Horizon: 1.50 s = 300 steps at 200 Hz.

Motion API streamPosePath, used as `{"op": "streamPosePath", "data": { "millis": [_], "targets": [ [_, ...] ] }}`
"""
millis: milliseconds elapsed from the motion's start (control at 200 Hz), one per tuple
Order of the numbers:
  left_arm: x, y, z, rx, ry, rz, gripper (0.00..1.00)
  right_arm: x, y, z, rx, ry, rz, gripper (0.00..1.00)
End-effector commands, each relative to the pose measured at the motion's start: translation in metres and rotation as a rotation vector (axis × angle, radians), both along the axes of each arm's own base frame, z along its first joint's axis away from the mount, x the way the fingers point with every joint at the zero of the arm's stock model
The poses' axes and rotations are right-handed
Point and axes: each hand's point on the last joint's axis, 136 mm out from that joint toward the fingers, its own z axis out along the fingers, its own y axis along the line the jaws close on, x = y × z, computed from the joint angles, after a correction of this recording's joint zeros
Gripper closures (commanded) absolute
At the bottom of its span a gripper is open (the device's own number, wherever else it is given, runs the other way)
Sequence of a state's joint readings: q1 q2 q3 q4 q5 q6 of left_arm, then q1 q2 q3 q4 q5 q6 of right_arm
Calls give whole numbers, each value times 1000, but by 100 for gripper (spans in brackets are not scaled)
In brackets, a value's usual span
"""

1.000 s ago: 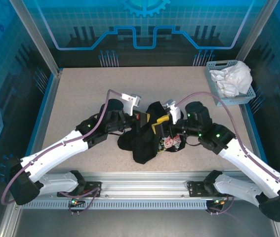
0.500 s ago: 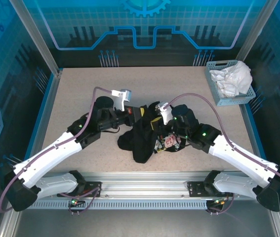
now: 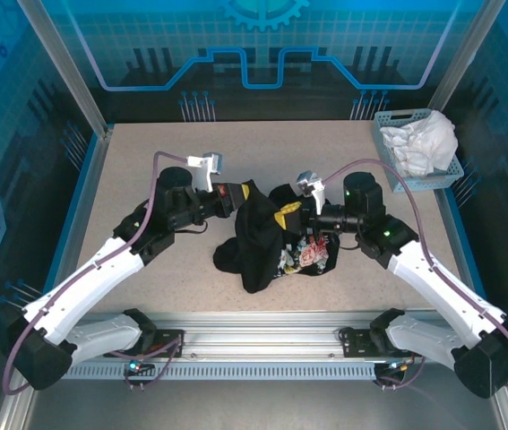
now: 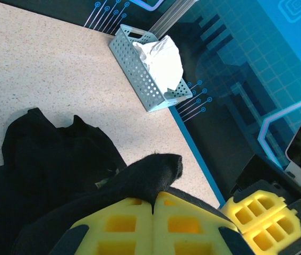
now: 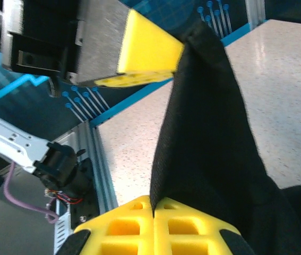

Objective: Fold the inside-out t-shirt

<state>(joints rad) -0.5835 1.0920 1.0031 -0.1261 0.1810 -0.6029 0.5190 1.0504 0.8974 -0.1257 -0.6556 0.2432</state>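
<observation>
The inside-out t-shirt (image 3: 255, 253) is a bunched black heap at the middle of the table, with its red-and-white graphic (image 3: 307, 256) showing at the right side. My left gripper (image 3: 236, 194) is shut on a fold of the black cloth (image 4: 145, 175), which sticks out past its yellow fingers (image 4: 113, 223). My right gripper (image 3: 286, 215) is shut on another edge of the same shirt (image 5: 208, 133), a taut black sheet rising from its fingers (image 5: 123, 228). The two grippers stand close together, a short span of cloth between them. The left gripper's yellow pad (image 5: 150, 50) shows in the right wrist view.
A light blue perforated basket (image 3: 383, 136) holding a white cloth garment (image 3: 426, 139) stands at the table's back right corner, also seen as basket (image 4: 134, 66). Speckled tabletop (image 3: 146, 170) lies open to the left and behind the shirt. Blue rails border the table.
My right gripper has shut on the shirt's edge. My left gripper has drawn back to the left and up with its fold, and the cloth now stands raised between the two.
</observation>
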Motion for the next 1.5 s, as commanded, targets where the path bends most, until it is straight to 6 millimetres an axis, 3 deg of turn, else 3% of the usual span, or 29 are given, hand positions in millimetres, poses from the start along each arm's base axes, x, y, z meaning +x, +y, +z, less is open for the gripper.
{"op": "streamPosePath", "data": {
  "millis": [0,95,365,615,805,825,915,1166,1496],
  "targets": [
    [2,-1,-13,30,-10,-23,100,-5,6,12,72,-3,82,100],
    [-1,-1,-17,39,-16,-41,100,-2,7,14,89,4,82,100],
    [-20,-2,-21,8,-30,-104,66,11,5,12,98,27,38,100],
    [-35,-14,-14,-98,-40,-198,53,14,5,13,104,30,27,100],
    [-29,-23,-10,-125,-38,-224,52,13,5,13,106,35,26,100],
    [-29,-24,-9,-128,-39,-226,52,12,4,3,95,56,25,100],
    [-27,-25,-6,-135,-41,-228,53,12,3,1,87,54,15,100],
    [-27,-11,-17,-93,-68,-158,55,19,-3,-1,78,69,-34,100],
    [-29,-19,-14,-112,-72,-211,51,22,-1,-2,86,89,-30,100]
  ]
}}
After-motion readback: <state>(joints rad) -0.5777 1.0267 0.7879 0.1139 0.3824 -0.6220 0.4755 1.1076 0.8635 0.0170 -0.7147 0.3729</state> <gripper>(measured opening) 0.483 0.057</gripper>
